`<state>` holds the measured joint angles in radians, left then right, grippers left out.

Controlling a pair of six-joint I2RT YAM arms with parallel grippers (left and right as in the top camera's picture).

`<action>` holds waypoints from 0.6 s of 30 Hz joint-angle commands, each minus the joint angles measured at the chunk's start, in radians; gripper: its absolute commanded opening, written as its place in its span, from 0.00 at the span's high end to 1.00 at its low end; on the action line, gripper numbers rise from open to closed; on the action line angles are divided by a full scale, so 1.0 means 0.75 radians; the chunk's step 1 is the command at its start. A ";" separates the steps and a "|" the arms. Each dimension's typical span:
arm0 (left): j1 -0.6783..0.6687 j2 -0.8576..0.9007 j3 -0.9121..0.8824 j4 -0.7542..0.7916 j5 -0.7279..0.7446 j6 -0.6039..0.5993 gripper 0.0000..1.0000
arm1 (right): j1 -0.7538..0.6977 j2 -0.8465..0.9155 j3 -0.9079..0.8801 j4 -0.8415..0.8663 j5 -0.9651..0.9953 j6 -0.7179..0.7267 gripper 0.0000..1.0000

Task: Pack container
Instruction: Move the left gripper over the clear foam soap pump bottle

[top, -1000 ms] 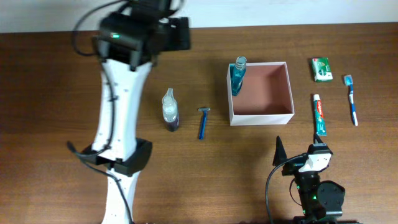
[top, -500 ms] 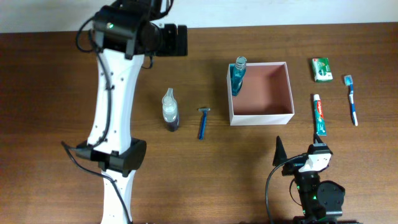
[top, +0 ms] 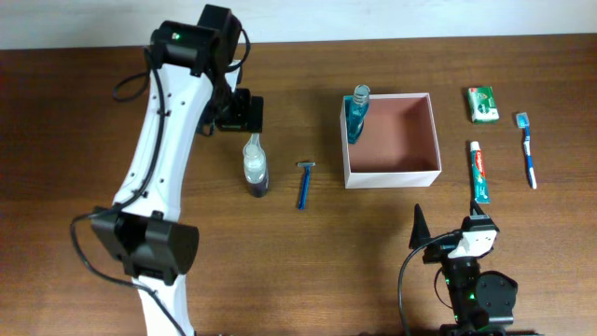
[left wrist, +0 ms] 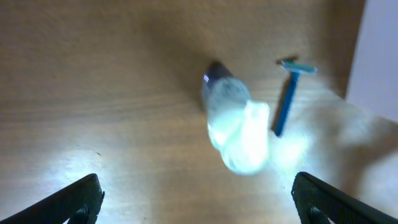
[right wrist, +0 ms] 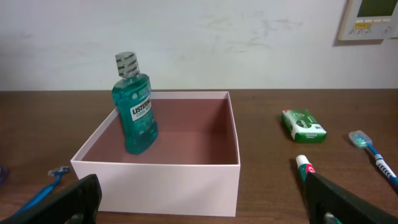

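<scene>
The container (top: 393,175) is a square white box with a pinkish-brown inside, at centre right; it also shows in the right wrist view (right wrist: 168,177). A teal mouthwash bottle (top: 355,114) stands upright in its far left corner, also seen in the right wrist view (right wrist: 134,109). A clear spray bottle (top: 255,166) with dark liquid stands left of a blue razor (top: 304,184). My left gripper (top: 241,112) is open and empty just behind the spray bottle (left wrist: 236,127), its jaws (left wrist: 199,202) wide apart. My right gripper (top: 450,239) is open and empty in front of the container.
A toothpaste tube (top: 478,172), a blue toothbrush (top: 527,149) and a small green box (top: 481,104) lie right of the container. The razor (left wrist: 287,93) lies between the spray bottle and the container wall (left wrist: 379,56).
My left arm has swung from the far table edge toward me, bringing its gripper close behind the spray bottle. The right arm has not moved.
</scene>
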<state>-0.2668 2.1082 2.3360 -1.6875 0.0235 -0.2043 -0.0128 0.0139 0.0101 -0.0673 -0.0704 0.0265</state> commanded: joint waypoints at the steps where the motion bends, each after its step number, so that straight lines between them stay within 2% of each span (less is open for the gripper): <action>1: -0.009 -0.051 -0.059 -0.001 0.139 0.020 0.01 | 0.008 -0.008 -0.006 -0.007 0.011 0.005 0.01; 5: -0.026 -0.051 -0.078 0.004 0.115 0.021 0.01 | 0.008 -0.008 -0.006 -0.007 0.010 0.005 0.01; 12: -0.060 -0.051 -0.110 0.027 -0.059 0.021 0.01 | 0.008 -0.008 -0.006 -0.007 0.011 0.005 0.01; 18: -0.063 -0.051 -0.252 0.143 -0.061 0.021 0.01 | 0.008 -0.008 -0.006 -0.007 0.011 0.005 0.01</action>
<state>-0.3122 2.0903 2.1967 -1.6024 0.0029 -0.2012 -0.0128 0.0139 0.0101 -0.0673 -0.0704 0.0261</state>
